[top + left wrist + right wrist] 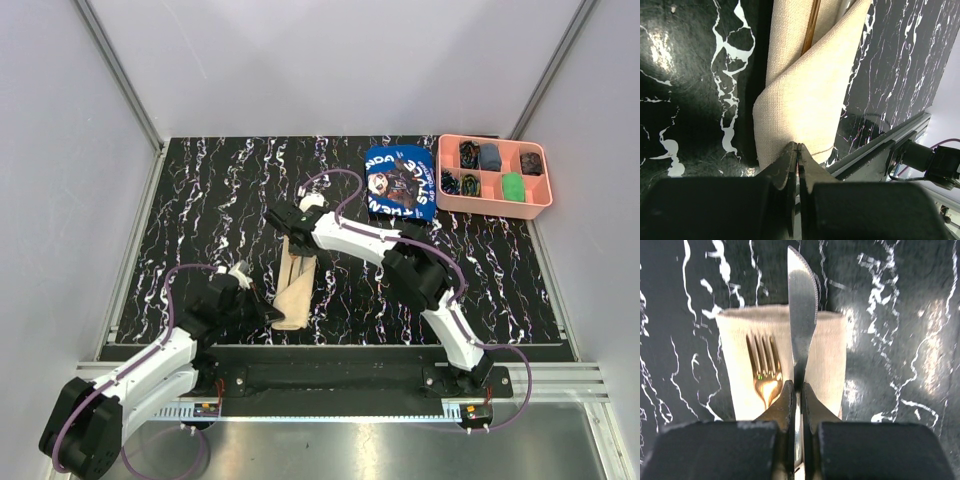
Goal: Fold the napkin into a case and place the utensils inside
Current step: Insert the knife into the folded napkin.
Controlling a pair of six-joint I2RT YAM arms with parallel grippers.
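Plain beige woven-cloth napkin (297, 285), folded narrow, on the black, white-veined, marble-look worktop (200, 200).

The napkin lay left of centre as a layered oblong packet, its coarse weave plainly visible. The left pincer (798, 146) was closed, pinching the near edge of a raised flap. The right pincer (796, 385) was closed on a smooth silver metal knife (802, 305) with a rounded blade. The blade crossed the cloth's far edge, the handle was hidden between the fingers, and contact with the cloth could not be determined. A polished gold fork (765, 367) lay on the cloth beside the blade, its handle cut off by the pincer. A slim gold-brown shaft (811, 30) showed between layers, but which utensil it belonged to could not be told. At far right sat a blue printed cloth (400, 180) and a pink compartment tray (493, 209), whose contents were too small to identify.
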